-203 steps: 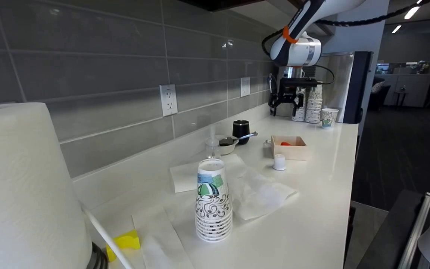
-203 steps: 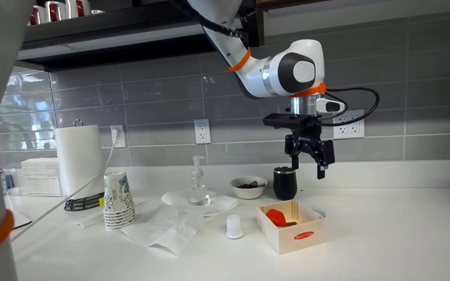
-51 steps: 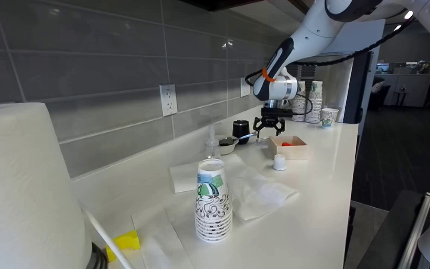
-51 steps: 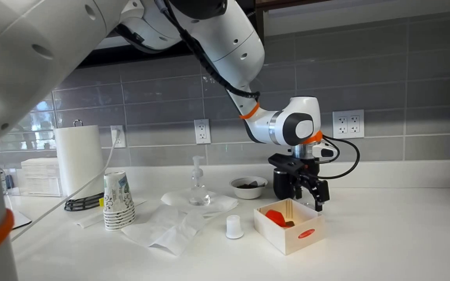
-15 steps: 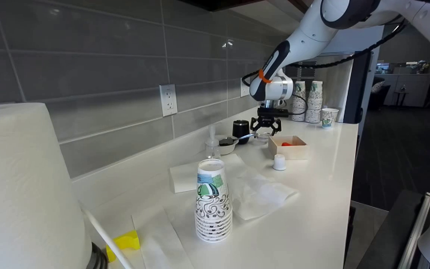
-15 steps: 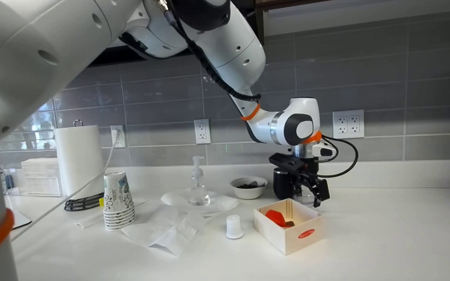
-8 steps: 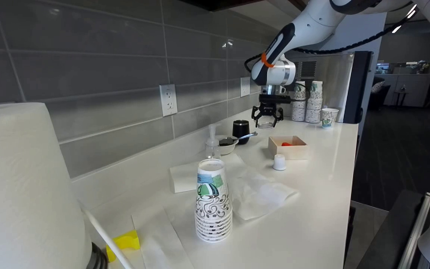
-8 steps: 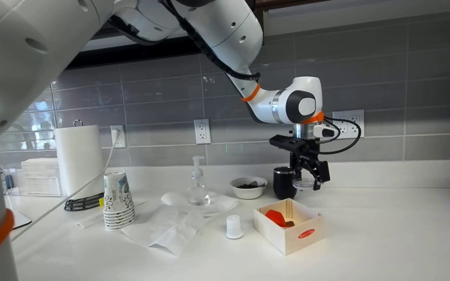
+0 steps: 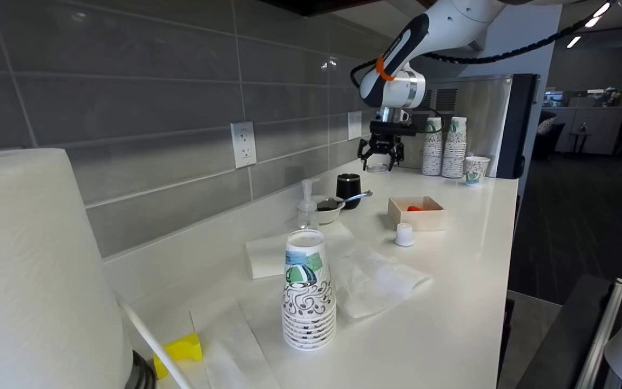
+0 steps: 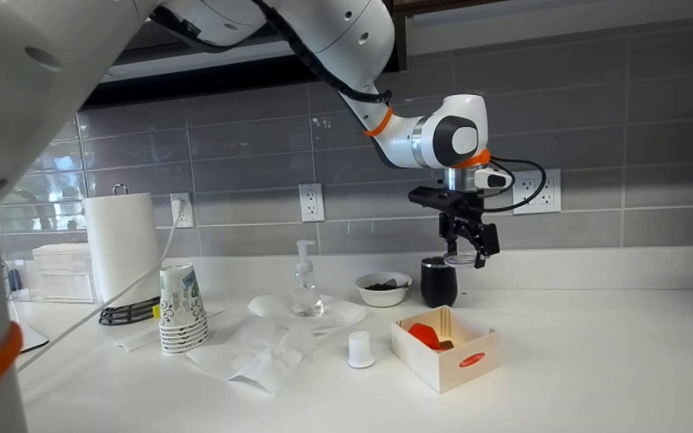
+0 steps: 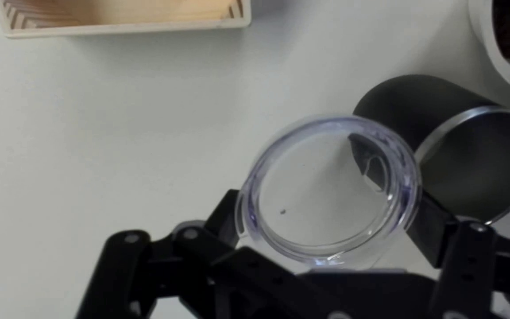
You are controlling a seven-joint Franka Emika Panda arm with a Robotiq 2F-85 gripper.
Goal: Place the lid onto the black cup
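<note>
The clear round lid point(image 10: 459, 260) is held in my gripper point(image 10: 465, 255), above the counter. The gripper point(image 9: 378, 166) with the lid point(image 9: 378, 169) also shows in an exterior view. In the wrist view my gripper point(image 11: 328, 212) has its fingers point(image 11: 225, 217) on opposite sides of the lid point(image 11: 321, 190). The black cup point(image 10: 439, 284) stands upright near the wall, open at the top, with a silver rim. It also shows in an exterior view point(image 9: 349, 190). In the wrist view the black cup point(image 11: 414, 99) is right of the lid, whose edge partly overlaps it.
A white bowl point(image 10: 382, 296) with dark contents and a spoon stands beside the cup. A wooden box point(image 10: 465, 364) with a red item sits in front. A white pod point(image 10: 361, 350), a soap bottle point(image 10: 307, 297) and stacked paper cups point(image 10: 183, 310) are further left. The tiled wall is behind.
My gripper was open over the lid, came down around it and took hold. The lid has left the counter behind the box, rising and shifting slightly toward the wall.
</note>
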